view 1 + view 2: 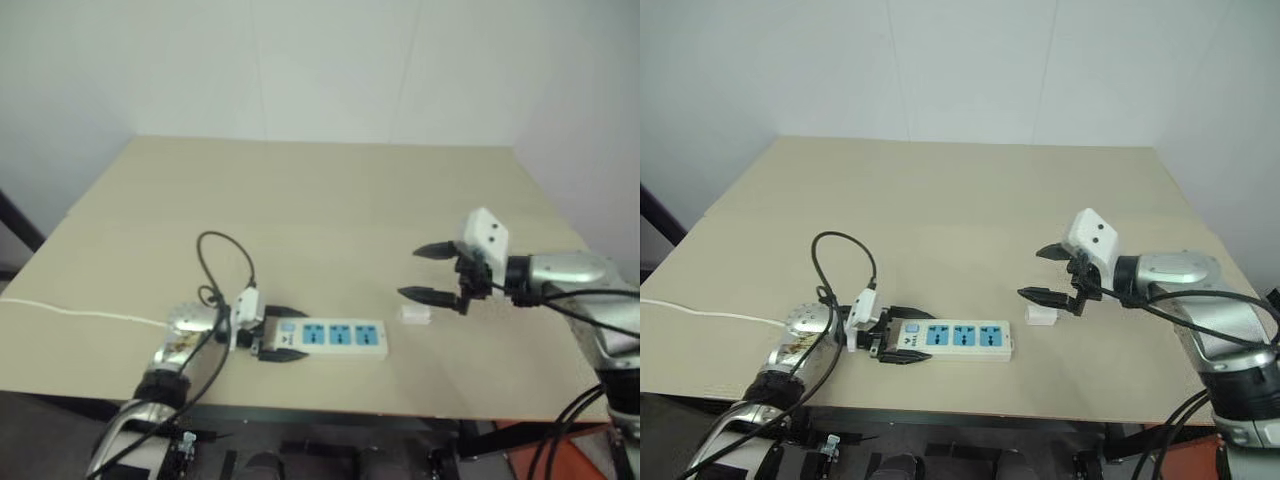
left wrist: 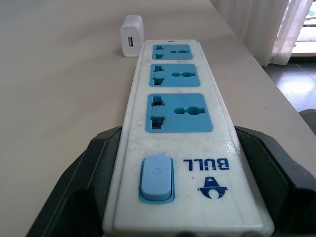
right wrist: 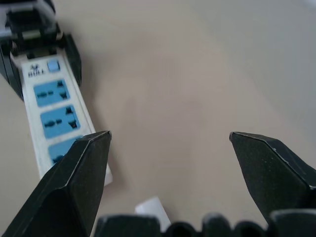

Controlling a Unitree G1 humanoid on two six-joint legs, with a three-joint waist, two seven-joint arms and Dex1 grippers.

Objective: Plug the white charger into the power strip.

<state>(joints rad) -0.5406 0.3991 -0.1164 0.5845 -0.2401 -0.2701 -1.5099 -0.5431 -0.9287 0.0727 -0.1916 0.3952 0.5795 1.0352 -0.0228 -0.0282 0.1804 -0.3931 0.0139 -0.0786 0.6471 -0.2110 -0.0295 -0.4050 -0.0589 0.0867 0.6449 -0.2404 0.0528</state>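
The power strip [image 1: 340,338], a long white bar with three blue sockets, lies near the table's front edge. My left gripper [image 1: 285,336] is shut on its switch end, one black finger [image 2: 94,168] on each long side. The white charger [image 1: 415,314], a small white block, rests on the table just beyond the strip's far end, apart from it; it is also seen past the last socket as the charger [image 2: 132,36]. My right gripper [image 1: 410,272] hovers open just above and beside the charger, pointing toward the strip, with nothing between its fingers [image 3: 84,168].
The strip's thin white cord [image 1: 60,310] runs off the left edge of the beige table [image 1: 320,200]. A black cable [image 1: 225,250] loops up from my left wrist. A white wall stands behind the table.
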